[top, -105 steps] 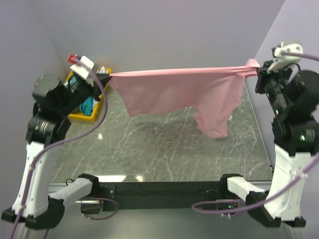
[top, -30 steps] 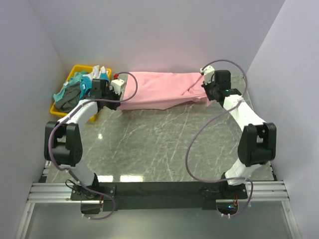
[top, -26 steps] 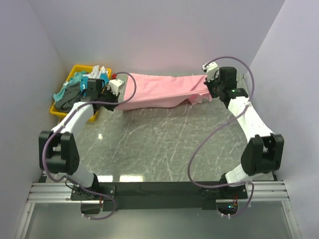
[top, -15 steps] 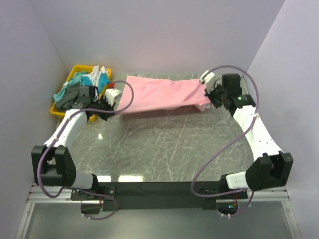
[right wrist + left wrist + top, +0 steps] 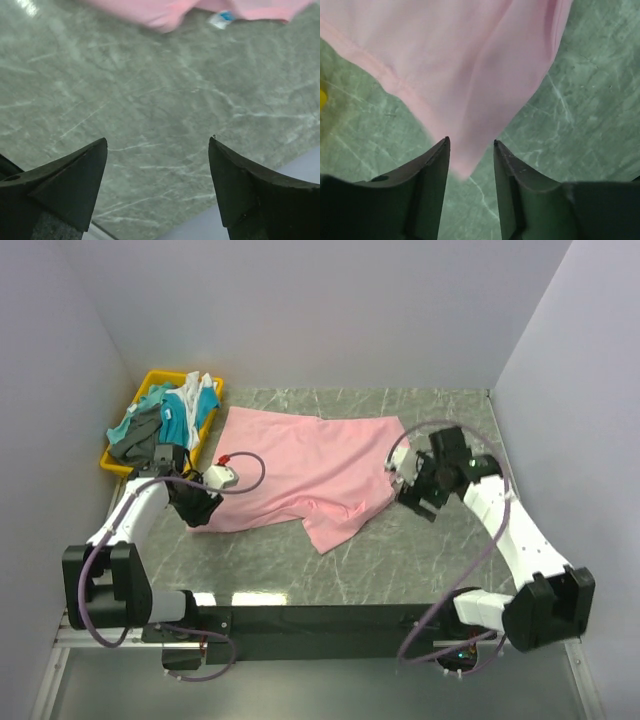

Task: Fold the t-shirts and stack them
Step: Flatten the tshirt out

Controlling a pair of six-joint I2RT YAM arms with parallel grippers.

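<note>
Your left gripper [image 5: 470, 142] stands with its jaws parted, the tip of the pink t-shirt [image 5: 300, 465] lying loose between them, not pinched. Your right gripper [image 5: 157, 141] gapes wide over the bare marble-patterned table [image 5: 150, 100], holding nothing, with the shirt's edge just beyond it. The thin, soft shirt lies spread mostly flat, one sleeve rumpled toward the near side, and no fold is made yet. The teal, grey and white shirts [image 5: 165, 420] sit crumpled in the rigid yellow plastic bin [image 5: 160, 378], and I judge you've just laid the pink one out.
</note>
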